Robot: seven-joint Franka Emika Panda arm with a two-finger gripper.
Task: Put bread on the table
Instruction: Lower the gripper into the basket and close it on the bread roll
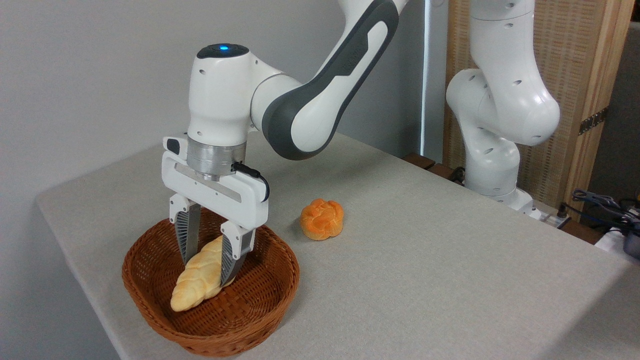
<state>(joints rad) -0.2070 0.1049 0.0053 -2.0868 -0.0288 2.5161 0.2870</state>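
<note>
The bread [197, 282], a pale golden braided loaf, lies inside the brown wicker basket [260, 310] at the front left of the table [425, 260]. My gripper [209, 267] reaches down into the basket and its two fingers sit on either side of the loaf's upper half, not yet pressing against it. The loaf's lower end sticks out toward the front left; its far end is partly hidden behind the right finger. Whether the loaf rests on the basket floor or is lifted slightly I cannot tell.
A small round orange knotted bun [322, 219] sits on the table to the right of the basket. The arm's white base [492, 165] stands at the back right edge. Cables [605, 205] lie at the far right. The table's left edge runs close to the basket.
</note>
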